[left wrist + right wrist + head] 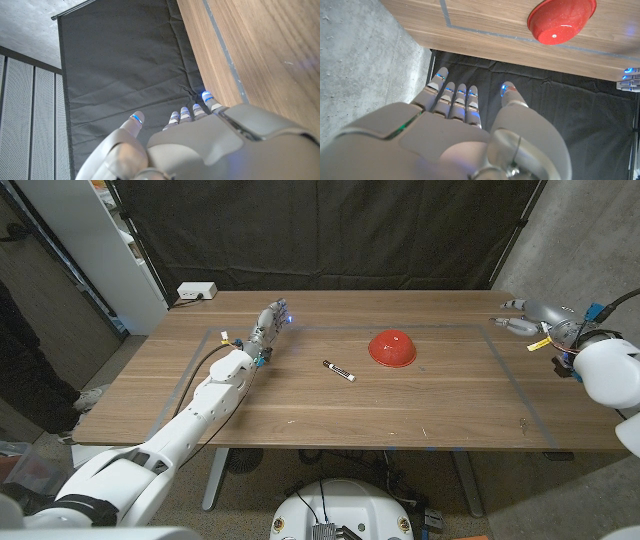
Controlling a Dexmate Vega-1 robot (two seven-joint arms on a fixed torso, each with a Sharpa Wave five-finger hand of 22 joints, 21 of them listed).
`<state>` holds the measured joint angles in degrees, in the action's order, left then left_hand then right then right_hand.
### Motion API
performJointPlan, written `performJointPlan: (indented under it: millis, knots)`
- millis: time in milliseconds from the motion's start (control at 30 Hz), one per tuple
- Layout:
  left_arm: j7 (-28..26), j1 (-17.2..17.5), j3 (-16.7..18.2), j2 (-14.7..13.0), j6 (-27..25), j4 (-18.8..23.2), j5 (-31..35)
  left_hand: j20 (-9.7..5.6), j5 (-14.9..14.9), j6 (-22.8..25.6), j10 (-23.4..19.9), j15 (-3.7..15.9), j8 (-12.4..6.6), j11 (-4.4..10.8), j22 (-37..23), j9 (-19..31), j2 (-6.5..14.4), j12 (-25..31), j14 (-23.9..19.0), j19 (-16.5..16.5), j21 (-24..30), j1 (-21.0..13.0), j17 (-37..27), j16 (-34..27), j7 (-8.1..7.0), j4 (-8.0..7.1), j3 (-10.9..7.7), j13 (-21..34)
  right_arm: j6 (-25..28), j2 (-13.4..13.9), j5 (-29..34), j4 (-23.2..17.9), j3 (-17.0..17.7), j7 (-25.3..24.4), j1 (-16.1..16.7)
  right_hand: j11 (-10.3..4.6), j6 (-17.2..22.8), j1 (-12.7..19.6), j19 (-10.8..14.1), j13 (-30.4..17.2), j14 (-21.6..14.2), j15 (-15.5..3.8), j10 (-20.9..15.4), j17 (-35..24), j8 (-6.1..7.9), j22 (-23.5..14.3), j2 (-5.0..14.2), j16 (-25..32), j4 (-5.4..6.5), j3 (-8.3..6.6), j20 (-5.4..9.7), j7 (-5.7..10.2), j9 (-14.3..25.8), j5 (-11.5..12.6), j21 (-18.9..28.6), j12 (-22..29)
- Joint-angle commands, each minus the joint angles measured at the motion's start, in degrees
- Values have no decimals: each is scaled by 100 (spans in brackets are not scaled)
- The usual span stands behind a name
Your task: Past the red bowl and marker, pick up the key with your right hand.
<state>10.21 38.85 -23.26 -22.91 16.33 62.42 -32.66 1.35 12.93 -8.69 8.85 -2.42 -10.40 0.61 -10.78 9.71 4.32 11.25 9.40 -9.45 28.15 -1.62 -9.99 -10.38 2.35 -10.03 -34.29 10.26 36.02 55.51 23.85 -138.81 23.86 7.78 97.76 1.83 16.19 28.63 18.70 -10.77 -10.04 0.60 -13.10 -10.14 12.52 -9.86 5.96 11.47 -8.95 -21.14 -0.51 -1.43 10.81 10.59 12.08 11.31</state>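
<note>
A red bowl (392, 347) lies upside down on the wooden table (420, 395), right of centre, and appears again in the right wrist view (561, 20). A black-and-white marker (338, 370) lies just to its left. A tiny dark thing (522, 422) near the front right edge may be the key; it is too small to tell. My right hand (522, 318) hovers past the table's far right corner, fingers (456, 100) stretched and apart, holding nothing. My left hand (272, 317) reaches over the far left part of the table, its fingers (192, 112) straight with nothing in them.
A grey tape outline (505, 370) frames the work area on the table. A white power strip (195, 292) sits at the back left corner. A black curtain (330, 230) hangs behind, and a white cabinet (95, 240) stands at the left.
</note>
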Motion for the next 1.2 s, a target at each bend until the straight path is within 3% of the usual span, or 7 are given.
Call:
performJointPlan:
  millis: [33, 433, 733, 1200]
  knots:
    - [53, -66, -19, 58, 48, -109, 22, 28, 35, 25, -6, -43, -8, -30, -17, 21, 497, 26, 25, -33, -30, 9, -15, -24, 5, 7, 32, 29, 362, 84, 730, -173, 33, 620, 81, -41, 56, 72, 57, -16, -79, -9, -42, 2, 30, -17, 10, -15, -44, -20, -15, 13, 23, 42, 20, 11]
    - [112, -121, -17, 114, 74, -221, 11, 29, 36, 42, -5, -33, -11, -15, -18, 22, 498, 24, 19, -27, -36, 11, -15, -27, 2, 5, 34, 29, 610, 56, 1434, -347, 89, 1213, 161, -70, 119, 164, 106, -18, -166, -63, -123, 5, 36, -17, -33, -3, -77, -35, -34, 29, 26, 56, 20, 25]
    - [65, -99, -15, 83, 37, -145, 40, 30, 37, 59, -20, -39, -14, -29, -18, 22, 498, 30, 12, -21, -39, 12, -15, -29, -4, 4, 36, 29, 920, 214, 2126, -400, -122, 1629, 168, -82, 162, 257, 154, -20, -254, -115, -290, 8, 34, -16, -84, 2, -97, -48, -43, 55, 30, 73, 19, 66]
    - [-16, -55, -22, 32, -24, -11, 67, 20, 38, 78, -19, -34, -16, -20, -19, 23, 490, 28, 7, -8, -43, 23, -17, -31, -7, -4, 49, 29, 1041, 257, 2895, -376, -291, 2291, 129, -120, 149, 351, 154, -22, -206, -167, -269, 9, 14, -16, -148, -38, -111, -60, -35, 86, 32, 94, 0, 31]
